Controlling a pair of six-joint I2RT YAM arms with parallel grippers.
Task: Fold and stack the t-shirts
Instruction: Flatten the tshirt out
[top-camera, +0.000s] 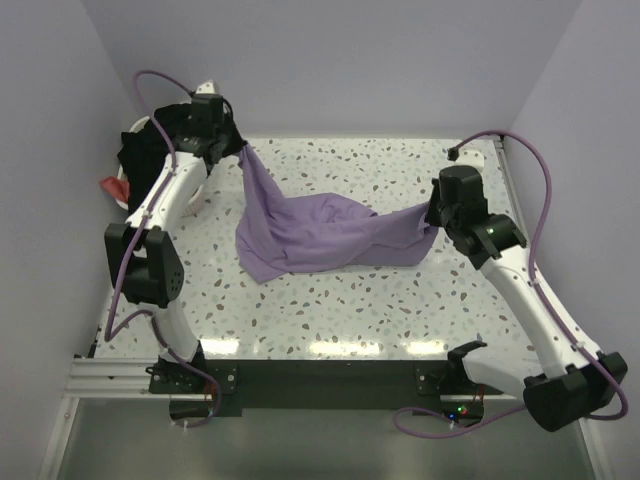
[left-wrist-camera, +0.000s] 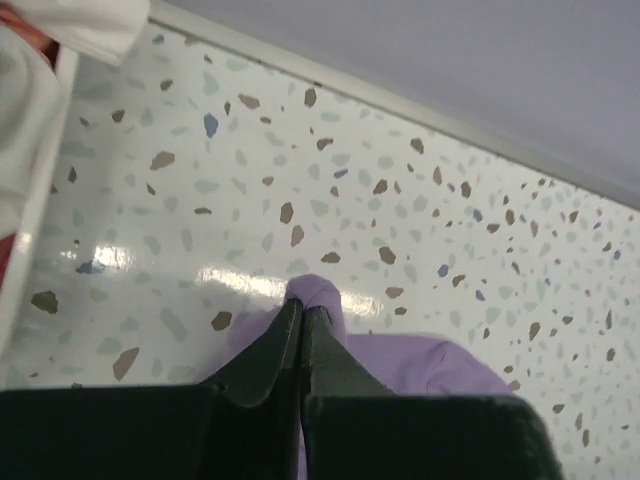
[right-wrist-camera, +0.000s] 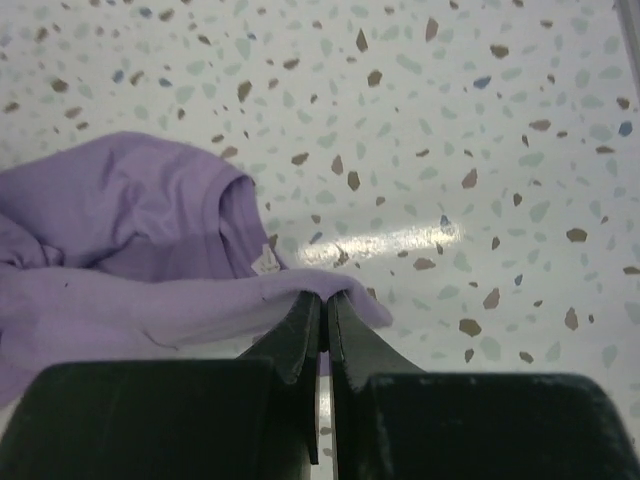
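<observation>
A lavender t-shirt (top-camera: 310, 235) hangs stretched between both arms over the speckled table, its middle sagging onto the surface. My left gripper (top-camera: 240, 150) at the back left is shut on one corner of the lavender t-shirt (left-wrist-camera: 318, 295), lifted high. My right gripper (top-camera: 430, 222) at the right is shut on another edge of the lavender t-shirt (right-wrist-camera: 150, 270); a small white neck label (right-wrist-camera: 264, 262) shows near its fingers. Dark and coral cloth (top-camera: 125, 165) lies in the basket at the far left.
A white laundry basket (left-wrist-camera: 40, 110) stands at the table's back left corner beside the left arm. Walls close in the table at the back and on both sides. The table's raised rim (top-camera: 505, 170) runs along the right edge.
</observation>
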